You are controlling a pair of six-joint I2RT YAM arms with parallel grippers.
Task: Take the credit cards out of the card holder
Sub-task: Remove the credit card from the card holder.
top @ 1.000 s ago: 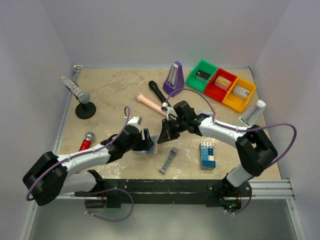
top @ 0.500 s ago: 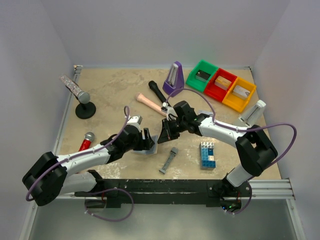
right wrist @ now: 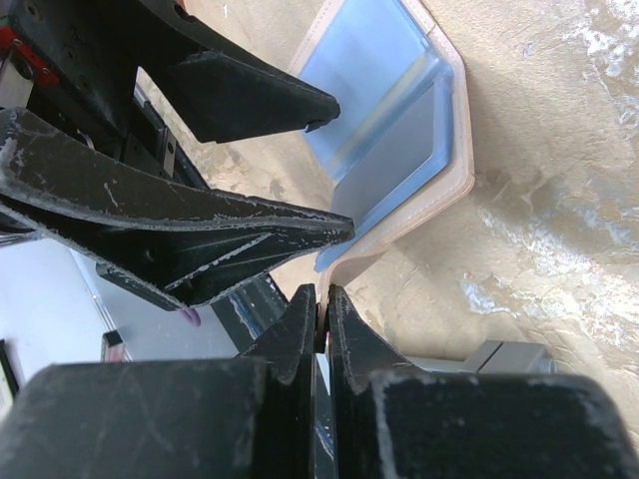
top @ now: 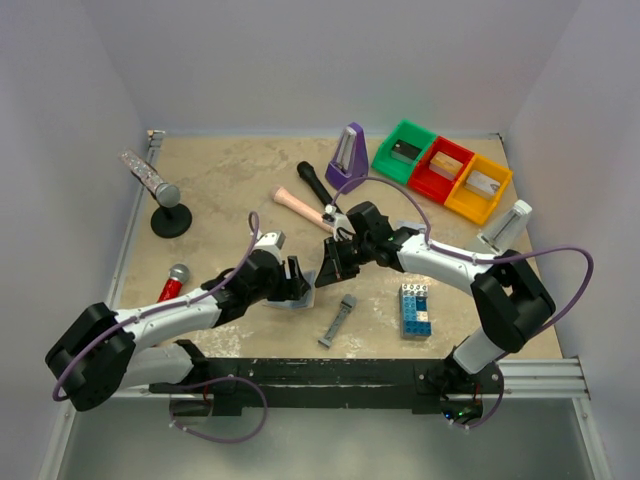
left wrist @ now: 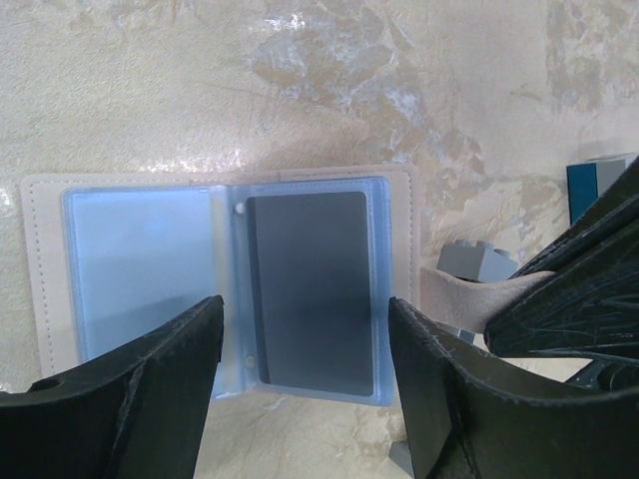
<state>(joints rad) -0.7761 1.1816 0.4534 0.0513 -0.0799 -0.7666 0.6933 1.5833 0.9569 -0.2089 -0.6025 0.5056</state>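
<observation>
Directly beneath the L gripper (left wrist: 305,307) — card holder (left wrist: 140,264), light blue w/ pale edging, lay opened flat on the table (left wrist: 399,80). Both panels faced up, spine close by the tool's left finger.

Panel on the tool's right-finger side: one dark card (left wrist: 310,284) seated in a clear sleeve, fully inserted, no edge standing proud.

Panel on the left-finger side: sleeve looked empty, though contents couldn't be ruled out thru the blue film.

L gripper: jaws spread wide, nothing between them, tips hovering over the holder, one near each panel. Prob. lined up to come down on the card.

R gripper (right wrist: 321,299): just beyond the L tool's right finger, fingers pressed together on the holder's pale outer edge, which curled up off the table. Likely reason — keeps the holder open & stops it sliding while the other tool works the card out.

Other cards: none seen in the wrist views. At least this one was left to pull.

Risk: card thin & flush in its sleeve, so fingertip purchase looked poor.
</observation>
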